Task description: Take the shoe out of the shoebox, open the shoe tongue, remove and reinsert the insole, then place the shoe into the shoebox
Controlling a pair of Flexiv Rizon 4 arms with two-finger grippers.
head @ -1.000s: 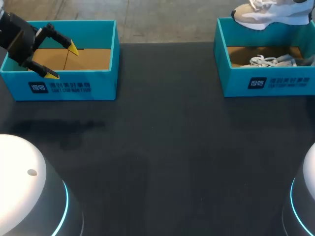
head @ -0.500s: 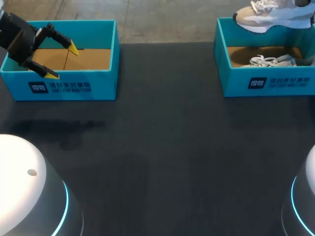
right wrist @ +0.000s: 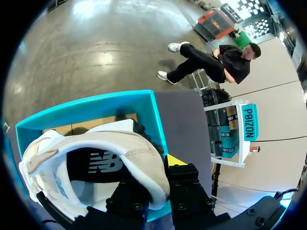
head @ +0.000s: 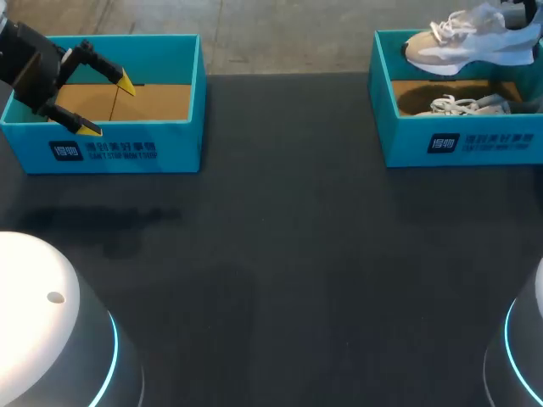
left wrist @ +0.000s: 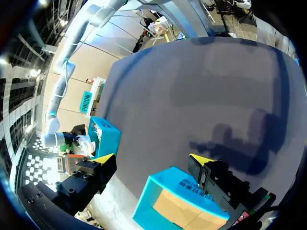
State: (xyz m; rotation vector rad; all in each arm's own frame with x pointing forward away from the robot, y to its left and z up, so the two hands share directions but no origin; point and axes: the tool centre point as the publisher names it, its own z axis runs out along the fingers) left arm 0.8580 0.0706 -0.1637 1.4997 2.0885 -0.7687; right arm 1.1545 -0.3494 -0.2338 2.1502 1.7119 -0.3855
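Worktop (head: 280, 254): dark, matt, charcoal-black, with faint soft shadows near its left side. Two teal shoeboxes sit at the far edge, well apart, one toward each far corner, open tops up. Dark print shows on the near wall of each.

Left shoebox (head: 127, 153): brown cardboard floor showing inside. The left end effector (head: 108, 106) hangs over its near-left corner, released, with the fingers spread wide and nothing between them. One yellow tip is above the cardboard floor and the other above the near wall. From the left wrist, that box lies under and between the spread fingers, with bare dark worktop stretching ahead.

Right shoebox (head: 458, 144): a pale shoe (head: 462, 104) with white laces lies inside on the cardboard floor.

Task shoe (head: 467, 42): white and beige trainer, raised over the far part of the right shoebox, above the pale shoe. Its sole faces down and its toe points toward the worktop's middle. From the right wrist, the right end effector (right wrist: 153, 167) is clenched on the shoe's heel collar. One yellow tip shows outside the padded rim; the other finger is hidden behind the collar. The box's teal wall and cardboard floor show beneath.

Two white rounded arm bases (head: 42, 339) with blue glowing rings stand at the near corners.
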